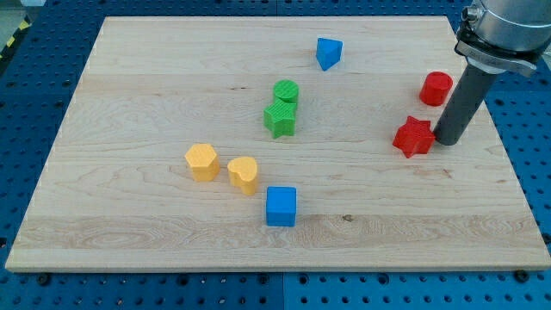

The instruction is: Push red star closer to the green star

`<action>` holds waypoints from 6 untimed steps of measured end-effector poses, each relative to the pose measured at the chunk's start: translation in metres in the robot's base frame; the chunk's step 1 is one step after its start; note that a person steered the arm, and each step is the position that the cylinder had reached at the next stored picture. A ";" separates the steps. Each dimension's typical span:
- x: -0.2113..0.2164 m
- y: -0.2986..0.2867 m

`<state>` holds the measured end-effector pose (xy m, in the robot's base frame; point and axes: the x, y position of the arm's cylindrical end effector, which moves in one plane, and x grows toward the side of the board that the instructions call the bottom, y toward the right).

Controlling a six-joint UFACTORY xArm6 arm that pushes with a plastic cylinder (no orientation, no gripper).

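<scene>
The red star (414,136) lies at the view's right on the wooden board (138,77). My tip (447,140) stands just to the right of it, touching or nearly touching its right side. The green star (280,119) lies near the board's middle, well to the left of the red star. A green cylinder (286,91) sits right above the green star, touching it.
A red cylinder (436,88) stands above the red star near the rod. A blue block (328,52) is at the top middle. A yellow hexagon (202,162), a yellow block (244,175) and a blue cube (281,207) lie at the lower middle-left.
</scene>
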<state>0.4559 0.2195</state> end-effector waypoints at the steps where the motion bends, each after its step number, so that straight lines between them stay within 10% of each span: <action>1: -0.001 -0.009; 6: 0.000 -0.019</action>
<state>0.4562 0.2009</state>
